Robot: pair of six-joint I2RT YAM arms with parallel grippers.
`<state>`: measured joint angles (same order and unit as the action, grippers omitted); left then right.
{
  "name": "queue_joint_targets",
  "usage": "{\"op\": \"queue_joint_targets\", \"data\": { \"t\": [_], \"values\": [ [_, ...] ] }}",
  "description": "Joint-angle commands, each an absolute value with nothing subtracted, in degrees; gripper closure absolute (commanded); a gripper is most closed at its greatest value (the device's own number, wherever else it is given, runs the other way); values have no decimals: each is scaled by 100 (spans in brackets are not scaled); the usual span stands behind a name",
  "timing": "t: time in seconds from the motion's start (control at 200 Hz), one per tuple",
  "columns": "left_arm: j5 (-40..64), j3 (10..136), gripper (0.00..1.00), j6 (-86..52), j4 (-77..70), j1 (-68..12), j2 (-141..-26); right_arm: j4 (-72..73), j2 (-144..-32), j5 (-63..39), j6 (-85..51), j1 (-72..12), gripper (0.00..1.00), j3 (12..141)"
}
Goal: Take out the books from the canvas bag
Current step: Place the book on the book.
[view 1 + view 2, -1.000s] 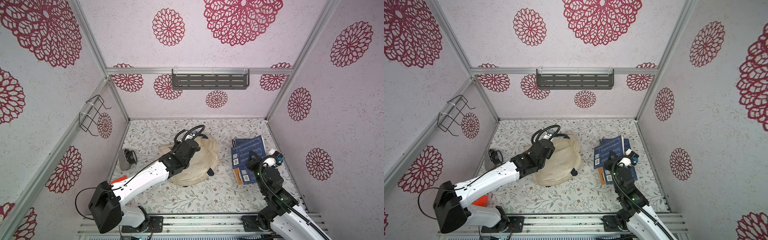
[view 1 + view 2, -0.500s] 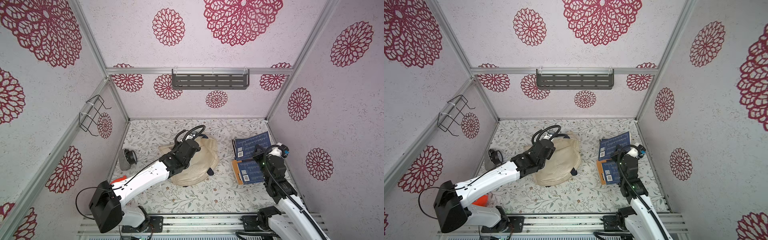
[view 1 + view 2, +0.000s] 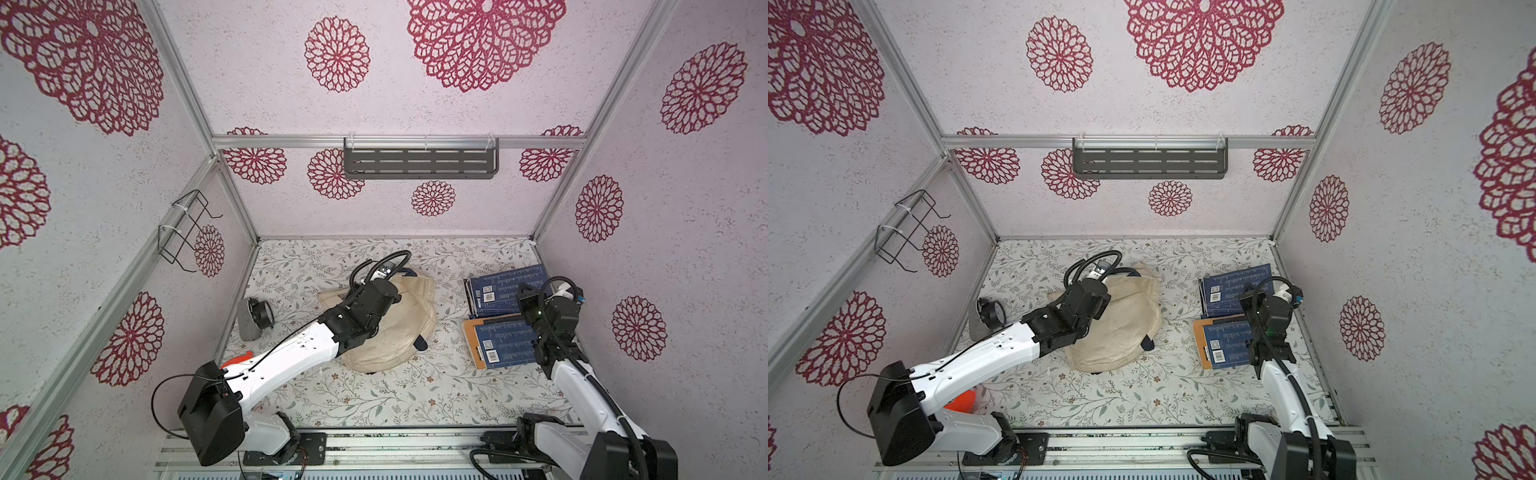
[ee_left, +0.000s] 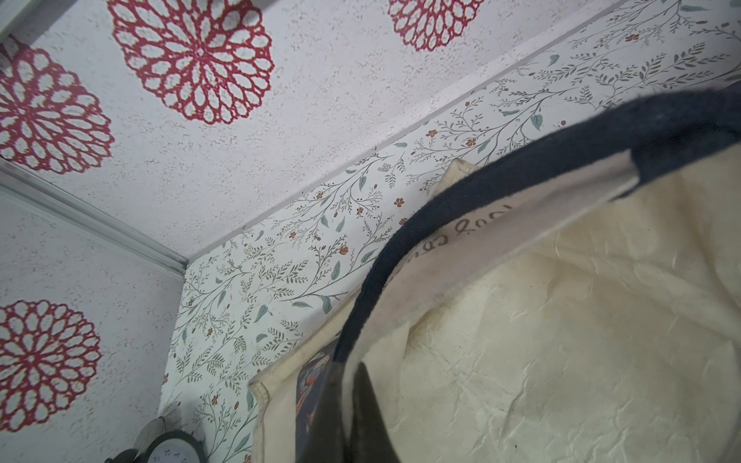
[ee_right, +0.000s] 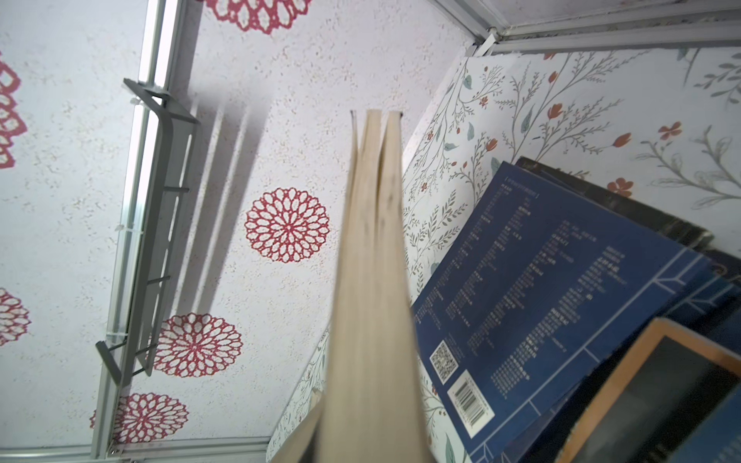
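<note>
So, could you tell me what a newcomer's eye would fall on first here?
Probably the cream canvas bag slumped in the middle, the left end effector clamped on its navy handle. Then the dark-blue books piled by the right wall, where the right end effector grips one book. Bold red medallions cover the walls.

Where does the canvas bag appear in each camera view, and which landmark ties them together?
Both top views: canvas bag at the centre, crumpled.
Left wrist: close up, filling much of the frame.
Right wrist: just a bit of it at the bottom edge, left of the held book.
Shared landmark: the clock near the bag, in both top views and the left wrist.
</note>
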<state>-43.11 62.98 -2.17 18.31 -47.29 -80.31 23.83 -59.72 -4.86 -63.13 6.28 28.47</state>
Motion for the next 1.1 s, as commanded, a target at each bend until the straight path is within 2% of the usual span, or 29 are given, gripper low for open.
{"op": "queue_joint_targets", "data": {
  "t": [0.0,0.315,0.67,1.096],
  "values": [
    [-4315,6363,100,-258,1880,-4674,-8017,3163,-6143,-660,-6357,762,100,2952],
    [-4340,6354,100,-220,1852,-4669,-8074,3354,-7167,-894,-6458,935,100,3175],
    [-4364,6346,100,-193,1845,-4676,-8095,3040,-7821,-765,-6360,966,100,3522],
    [-4384,6354,100,-192,1843,-4671,-8095,2801,-8563,-1267,-6326,990,100,3839]
  ]
}}
